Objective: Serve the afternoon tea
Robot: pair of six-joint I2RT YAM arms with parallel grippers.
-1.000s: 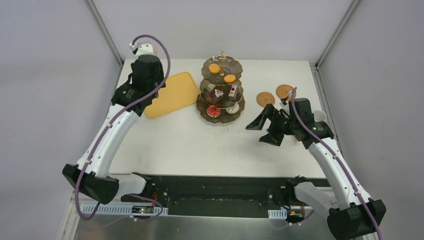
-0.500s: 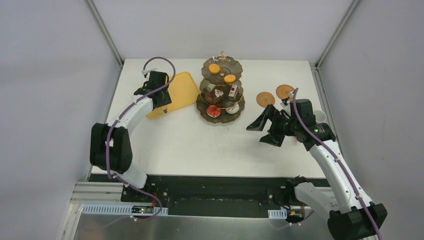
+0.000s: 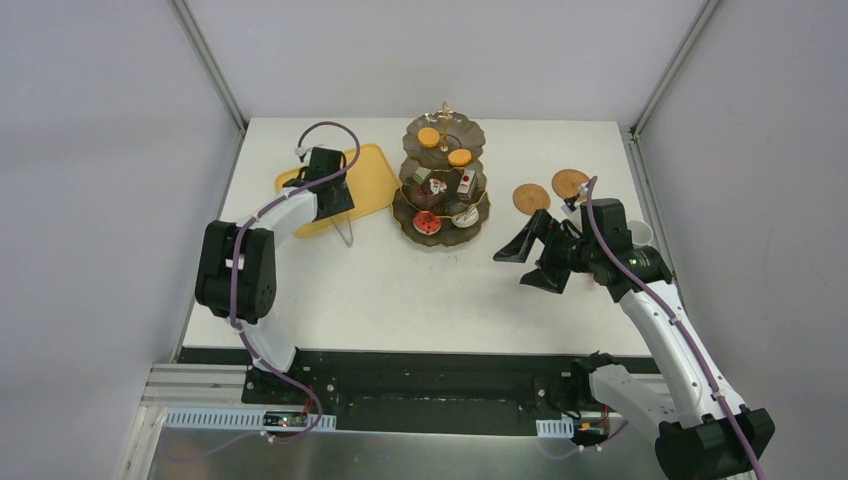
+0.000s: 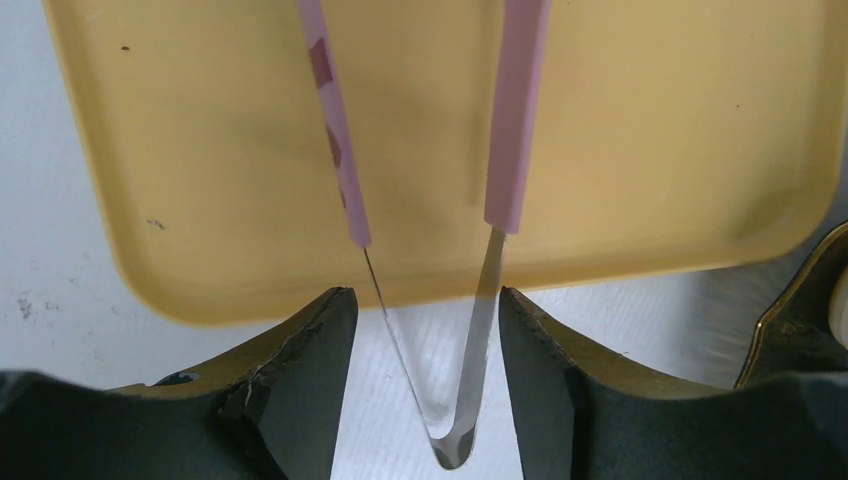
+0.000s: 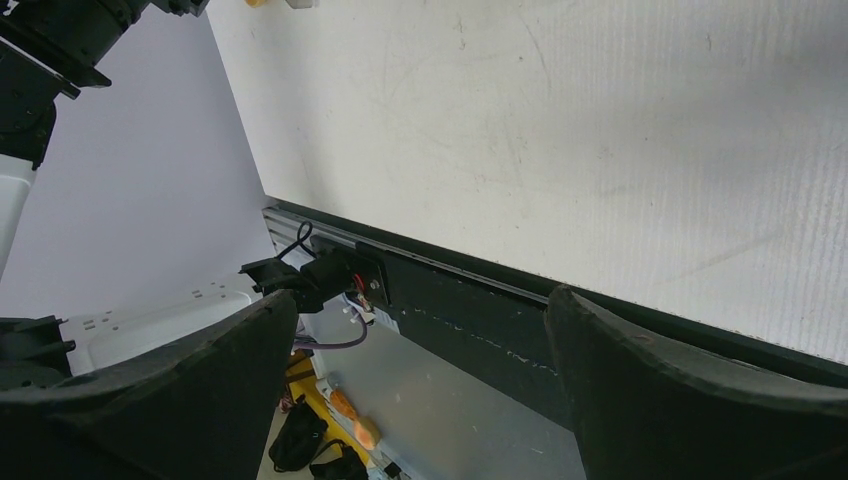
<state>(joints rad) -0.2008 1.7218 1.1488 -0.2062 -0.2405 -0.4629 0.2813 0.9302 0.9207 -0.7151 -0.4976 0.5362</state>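
Tray [image 3: 375, 180] left of stand [image 3: 460, 130] (coasters [image 3: 531, 197] right).

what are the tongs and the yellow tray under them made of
The tongs look like polished metal at the bare bend, which is mirror-bright and reflective. Their arms wear matte pink sleeves, probably silicone or plastic. The tray seems to be moulded plastic: matte yellow, with a rounded rim and small dark specks.

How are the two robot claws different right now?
The left claw is narrowly open around the pink tongs that reach onto the yellow tray; the right claw is spread wide around nothing. The left claw points down at the tray; the right claw hangs higher over the white table. Both are dark and two-fingered.
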